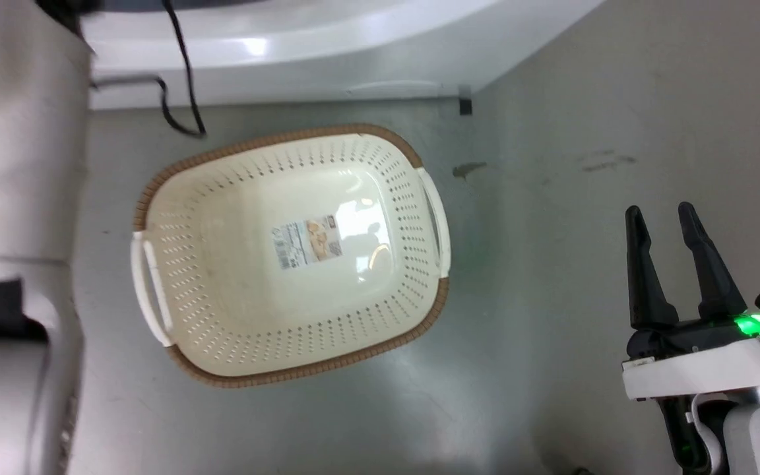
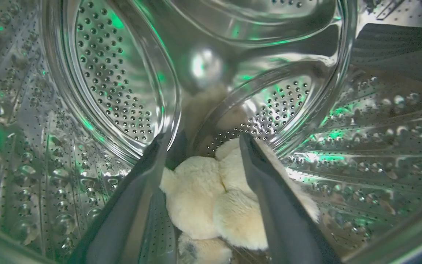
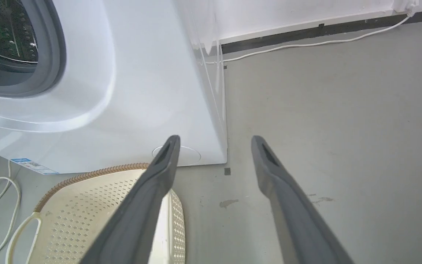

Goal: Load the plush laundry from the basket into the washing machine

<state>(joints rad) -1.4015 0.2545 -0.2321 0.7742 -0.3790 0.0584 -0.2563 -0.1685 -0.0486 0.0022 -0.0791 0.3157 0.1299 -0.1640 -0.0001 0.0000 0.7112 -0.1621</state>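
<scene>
Right gripper [image 1: 660, 211]: two long dark fingers spread wide with nothing between them, over the grey floor [image 1: 551, 198]; its wrist is cut off by the lower frame edge.
Left gripper [image 2: 202, 141]: fingers parted, clamping nothing; their bases are out of frame.
Pale forearm [image 1: 10, 165]: blurred and cropped at the head view's left edge.
Cream perforated plastic basket with brown woven-look rim [image 1: 221, 310]: on the floor just before the machine, its bottom label sticker [image 1: 307, 243] unobscured but the print illegible.
Fluffy beige-cream plush laundry [image 2: 203, 198]: lying on the drum bottom beyond the left fingers; one finger covers its side, and contact cannot be judged.
Perforated steel drum [image 2: 115, 84]: green-tinted reflections blur its back wall.
Large white washing machine [image 3: 141, 91]: only its lower front and part of the grey-ringed opening are visible.
</scene>
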